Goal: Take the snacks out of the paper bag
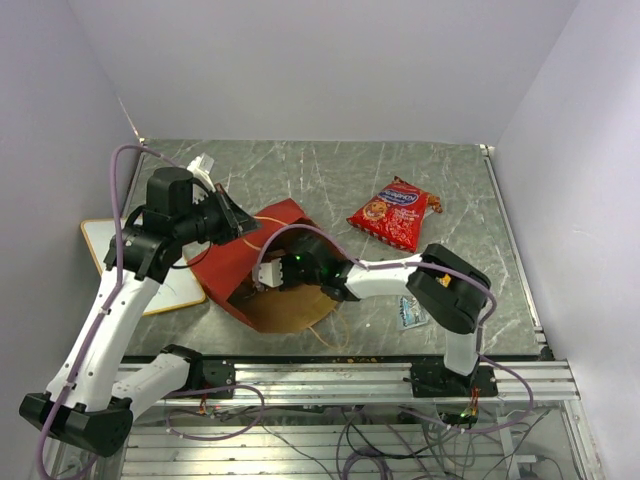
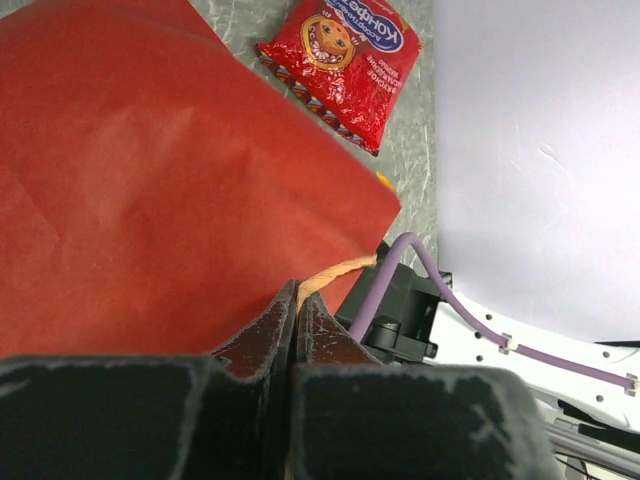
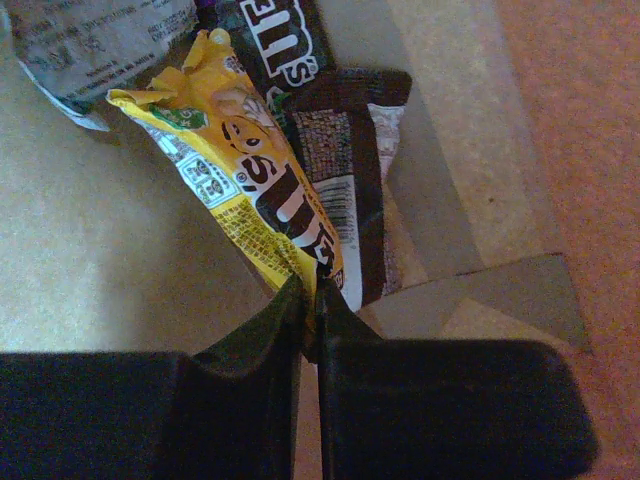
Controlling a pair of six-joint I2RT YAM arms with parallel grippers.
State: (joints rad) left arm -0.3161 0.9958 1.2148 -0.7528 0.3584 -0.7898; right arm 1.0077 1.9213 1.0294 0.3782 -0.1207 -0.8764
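Right tool (image 3: 310,297) inside bag (image 1: 232,268), clamped on yellow packet (image 3: 250,190); left tool (image 2: 297,303) pinches bag handle. Next, likely: withdraw toward 3 o'clock.

A large brown kraft paper bag (image 1: 270,220) with red outer panels lies on its side left of the table's middle, its mouth toward the near edge. Inside it, a yellow candy packet (image 3: 250,190) lies over a brown candy packet (image 3: 345,150). A large red crinkly chip bag (image 1: 390,213) lies behind and right of the paper bag. A small pale blue packet (image 1: 412,312) lies right of it, near the front edge. A wood-framed whiteboard (image 1: 100,240) lies just to its left.

Matt paper bag (image 1: 228,268), glossy chip bag (image 1: 390,214), perhaps stone tabletop (image 1: 300,170)
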